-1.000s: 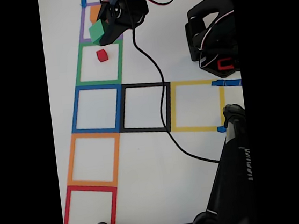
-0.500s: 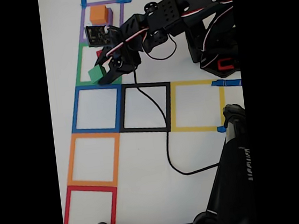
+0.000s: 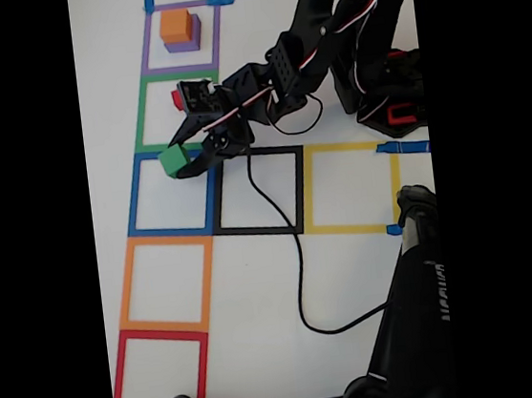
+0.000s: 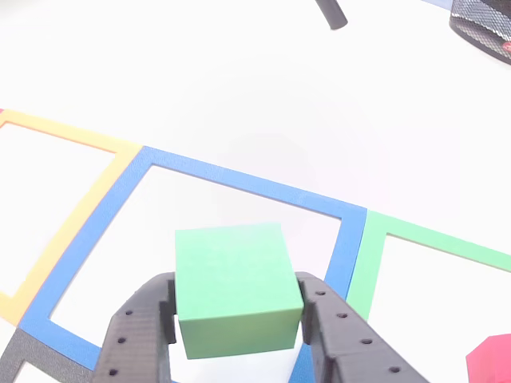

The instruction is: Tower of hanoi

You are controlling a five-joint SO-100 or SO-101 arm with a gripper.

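Now matte green cube [image 4: 233, 287] clamped in black perforated claw [image 4: 235, 319], over blue tape square [image 4: 239, 182]

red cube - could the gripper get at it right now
Probably not yet: the gripper is shut on the green cube, over the blue square. The red cube sits close by in the green square, partly behind the arm.

You have taped squares on the white table [image 3: 257, 286]: a black square [image 3: 258, 192], a yellow square [image 3: 351, 187] at its 3 o'clock.
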